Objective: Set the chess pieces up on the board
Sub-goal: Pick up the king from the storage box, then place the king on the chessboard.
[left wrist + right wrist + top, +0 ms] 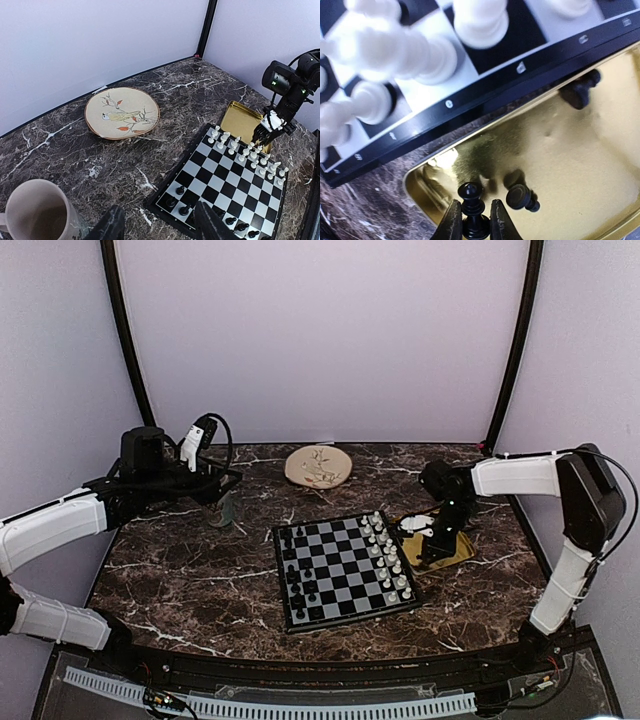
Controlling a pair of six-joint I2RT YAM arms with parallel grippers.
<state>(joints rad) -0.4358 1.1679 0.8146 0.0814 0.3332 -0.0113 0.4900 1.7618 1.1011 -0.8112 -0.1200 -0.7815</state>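
Only from the right wrist: right gripper (472,222) pinched almost closed on an upright black piece (471,200) in a rounded corner of the yellow tray (580,150), fingers (451,222) pressing it from both sides. Just beside it, a second dark piece (521,197) tipped over on the gold floor; farther in, a dark blur, piece or reflection, impossible to tell. Past the tray's rim, the board (470,98), with blurred white pieces (480,22) on its edge squares. From overhead, none of that grip visible: merely the right arm (520,478) bent down over the tray, just off the board's right edge and toward the right edge of the tabletop (180,580). Board itself mid-tabletop, nearer the front edge, slightly turned; black chess pieces (297,590) down its two left columns, several squares there bare, white ones along the right two. As for the left gripper (160,227), plain only in its own wrist view: fingers spread well apart, nothing between them, hovering above the marble near the board's left edge. In that same view, a mug (35,215) right by the fingers and a bird-painted plate (121,113) toward the far edge.
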